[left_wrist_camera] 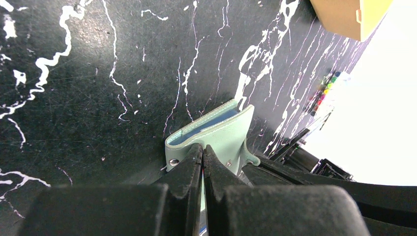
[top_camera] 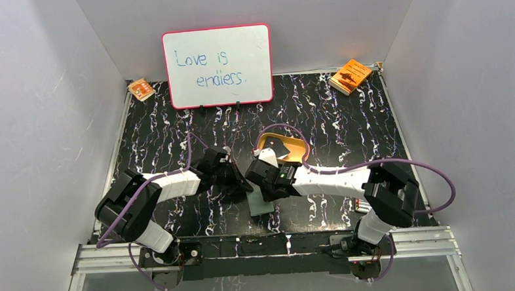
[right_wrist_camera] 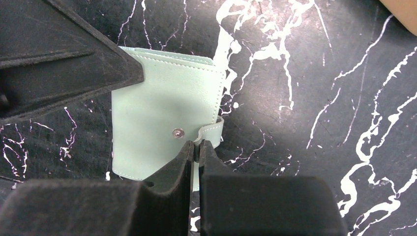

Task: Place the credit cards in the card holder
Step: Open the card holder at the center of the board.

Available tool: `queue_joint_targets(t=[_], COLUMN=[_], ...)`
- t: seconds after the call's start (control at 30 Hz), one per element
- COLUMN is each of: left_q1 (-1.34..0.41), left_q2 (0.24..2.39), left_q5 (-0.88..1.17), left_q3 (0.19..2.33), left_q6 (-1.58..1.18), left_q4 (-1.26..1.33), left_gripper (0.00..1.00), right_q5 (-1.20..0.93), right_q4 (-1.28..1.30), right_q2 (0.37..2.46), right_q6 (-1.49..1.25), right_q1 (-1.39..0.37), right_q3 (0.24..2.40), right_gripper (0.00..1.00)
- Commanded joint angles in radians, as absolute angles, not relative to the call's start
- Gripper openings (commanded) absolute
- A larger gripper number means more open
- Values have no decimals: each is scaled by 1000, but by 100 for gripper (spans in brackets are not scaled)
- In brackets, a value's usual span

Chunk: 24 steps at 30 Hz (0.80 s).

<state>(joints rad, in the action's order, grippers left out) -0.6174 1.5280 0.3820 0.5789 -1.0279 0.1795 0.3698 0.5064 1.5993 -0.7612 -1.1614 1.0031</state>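
The sage-green card holder lies on the black marbled table between both arms. In the left wrist view the card holder is slightly parted and shows a blue inside. My left gripper is shut on the edge of its cover. In the right wrist view the card holder lies cover up with its snap button showing. My right gripper is shut on its small strap tab. A dark credit card lies in the tan-gold tray just behind the grippers. Other cards are not visible.
A whiteboard stands at the back centre. Orange booklets lie at the back left and back right. The tray's corner shows in the left wrist view. The left gripper's fingers cross the right wrist view.
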Motion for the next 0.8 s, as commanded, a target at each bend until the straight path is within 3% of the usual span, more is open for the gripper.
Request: queue_joint_targets(t=[0.0,0.33,0.4,0.53,0.6,0.77], left_q1=[-632,-632,-632,-632,-632,-631], left_q2=[1560,1511,1493,1444,1402,1319], left_q5=[313,339,343,349,346,337], left_q3=[559,627,645,676,678,664], left_q6=[-984,-959,-955,-948,-953,-954], left_q4=[66,19,7,-37,-51,-84], left_gripper=[0,2,11,49,62,78], right_q5=[426,399,383,336,320,272], right_q4=[540,535,523,472,451,380], right_q2=[1517,1348,1316,1274,1261,1232], right_q6=[-820,-911,-899,-841,-820,-772], right_q1=[-1164,-1103,-1093,-1085,-1086,-1085], right_q3=[964,801,782,764,765,767], right_gripper=[0,0,0,0,0,0])
